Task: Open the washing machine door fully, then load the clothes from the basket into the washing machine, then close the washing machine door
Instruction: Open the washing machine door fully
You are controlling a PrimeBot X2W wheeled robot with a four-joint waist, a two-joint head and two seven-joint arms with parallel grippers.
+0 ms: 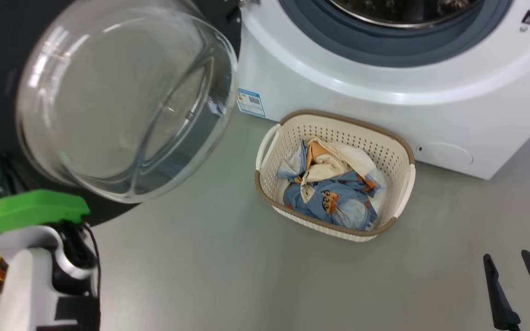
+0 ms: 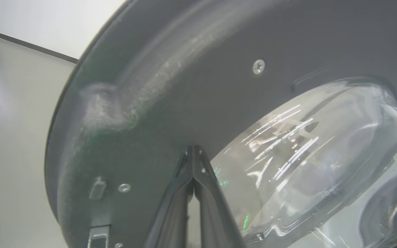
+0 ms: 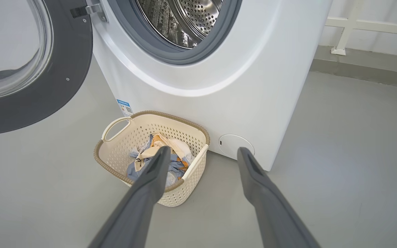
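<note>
The washing machine [image 1: 384, 87] stands with its steel drum [image 3: 184, 20] exposed. The washing machine door [image 1: 127, 101] is swung out to the left, its glass bowl facing me. My left gripper [image 2: 194, 148] is shut, with its tips against the door's dark inner face [image 2: 184, 69] and nothing between them. The basket [image 1: 405, 156] sits on the floor in front of the machine, holding the clothes [image 1: 334, 188], blue printed and cream pieces. My right gripper [image 1: 505, 255] hangs open at the lower right, apart from the basket [image 3: 115, 158]; in the right wrist view it [image 3: 203, 151] points over the basket's right edge.
Grey floor [image 1: 200, 266] surrounds the basket. A blue label [image 1: 251, 102] marks the machine's lower left corner and a round cover [image 1: 444, 154] its lower right. A white rail [image 3: 357, 26] runs along the wall right of the machine.
</note>
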